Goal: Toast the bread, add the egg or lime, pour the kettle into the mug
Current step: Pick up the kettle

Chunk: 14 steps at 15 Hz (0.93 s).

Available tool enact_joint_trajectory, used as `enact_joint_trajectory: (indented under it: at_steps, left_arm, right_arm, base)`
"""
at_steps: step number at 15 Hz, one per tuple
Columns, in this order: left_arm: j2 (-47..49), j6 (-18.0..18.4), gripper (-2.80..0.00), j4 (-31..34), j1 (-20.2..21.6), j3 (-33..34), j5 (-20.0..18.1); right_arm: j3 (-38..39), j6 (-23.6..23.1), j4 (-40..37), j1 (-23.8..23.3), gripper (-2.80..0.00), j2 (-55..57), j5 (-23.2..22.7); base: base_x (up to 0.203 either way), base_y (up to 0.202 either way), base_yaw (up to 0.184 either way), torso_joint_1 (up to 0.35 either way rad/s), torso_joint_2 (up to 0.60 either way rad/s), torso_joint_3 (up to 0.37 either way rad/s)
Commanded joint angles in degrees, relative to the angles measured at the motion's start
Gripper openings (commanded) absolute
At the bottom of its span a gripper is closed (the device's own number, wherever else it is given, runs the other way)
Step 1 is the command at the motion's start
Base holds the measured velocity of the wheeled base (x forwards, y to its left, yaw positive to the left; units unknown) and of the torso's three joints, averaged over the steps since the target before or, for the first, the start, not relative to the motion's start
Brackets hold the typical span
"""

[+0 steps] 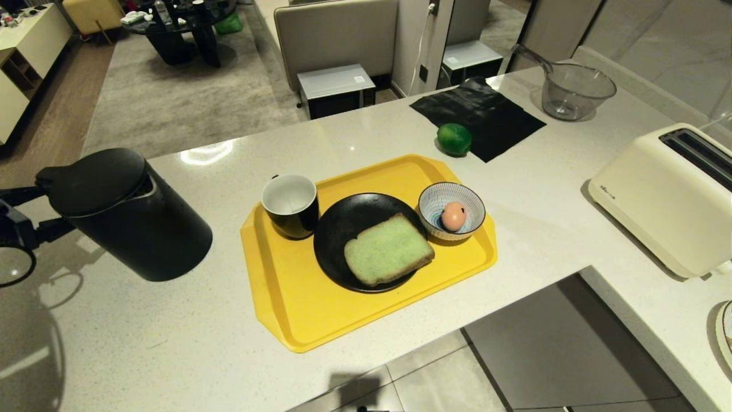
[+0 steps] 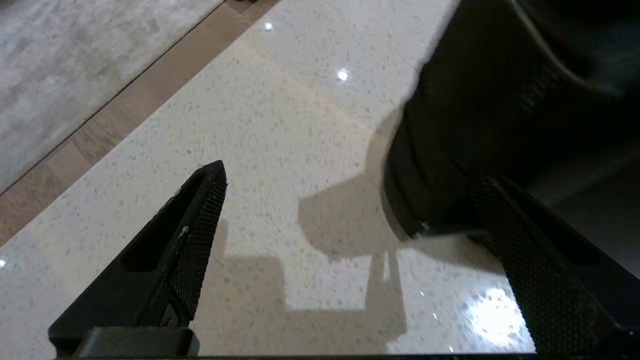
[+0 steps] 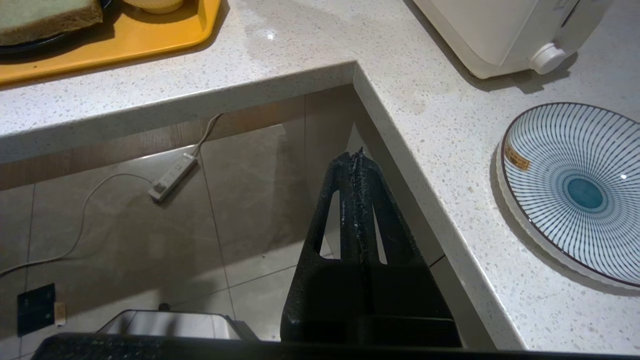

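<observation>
Standing wide apart over the pale speckled counter [image 2: 280, 125], the left gripper [image 2: 350, 200] holds nothing; one of its fingers [image 2: 195, 235] sits at the lower left of the left wrist frame and the other at the lower right, just beside the base of the kettle [image 2: 480, 125], though whether it touches cannot be told. In the head frame the kettle [image 1: 128, 214] stands at the left edge of the counter, lid on, with the left arm reaching in behind it from the frame's left border.

The right gripper [image 3: 357, 160] hangs off the counter's inner corner above the tiled floor, its fingers pressed together and empty.

At the centre of the head frame lies a yellow tray [image 1: 286, 297]. On its left part stands the mug [image 1: 290, 205], upright, its white inside showing no contents. Just right of it sits a black plate [image 1: 337, 229] carrying the bread [image 1: 388, 249], green face up. At the tray's right end a striped bowl [image 1: 452, 210] holds the egg [image 1: 453, 216].

Beyond the tray, toward the upper right, the lime [image 1: 454, 139] rests on the counter at the near edge of a black cloth [image 1: 477, 111]. Farther right stands a clear bowl with a handle [image 1: 576, 90], nothing visible inside. A cream toaster [image 1: 657, 200] fills the right edge, and a striped plate [image 3: 575, 192], bare, lies in the right of the right wrist frame, near the toaster.
</observation>
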<state>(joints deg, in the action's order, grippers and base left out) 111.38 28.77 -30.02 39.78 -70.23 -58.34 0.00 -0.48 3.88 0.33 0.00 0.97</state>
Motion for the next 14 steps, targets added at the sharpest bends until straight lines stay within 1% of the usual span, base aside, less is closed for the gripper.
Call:
enact_joint_trajectory:
  at_steps: [1, 3, 6, 7, 10, 14]
  left_arm:
    - [0.57, -1.68, 0.0, -1.34, -1.7, -0.96, 0.88]
    - [0.87, -3.43, 0.0, -1.85, -3.37, -1.08, 1.81]
    - [1.82, -3.73, 0.0, -1.82, -5.23, -2.73, 2.59]
    - [2.09, -4.57, 0.0, -1.88, -5.62, -2.88, 2.71]
    - [2.5, -5.48, 0.0, -3.18, -6.35, -3.07, 2.8]
    - [2.27, -5.48, 0.0, -3.56, -6.38, -3.07, 2.8]
  right_arm:
    - [1.49, 0.0, 0.04, 0.02, -2.8, 0.09, 0.0]
    - [1.49, -0.05, -0.01, 0.02, -2.8, 0.09, 0.0]
    - [1.49, -0.05, 0.08, 0.02, -2.8, 0.09, 0.0]
    - [1.49, -0.05, -0.01, 0.02, -2.8, 0.09, 0.0]
    - [1.49, -0.05, -0.01, 0.02, -2.8, 0.09, 0.0]
    - [1.49, -0.05, 0.03, 0.02, -2.8, 0.09, 0.0]
  base:
    - [0.0, 0.0, 0.0, 0.0, 0.0, 0.0]
    - [0.0, 0.0, 0.0, 0.0, 0.0, 0.0]
    - [0.0, 0.0, 0.0, 0.0, 0.0, 0.0]
    - [0.0, 0.0, 0.0, 0.0, 0.0, 0.0]
    - [0.0, 0.0, 0.0, 0.0, 0.0, 0.0]
    - [0.0, 0.0, 0.0, 0.0, 0.0, 0.0]
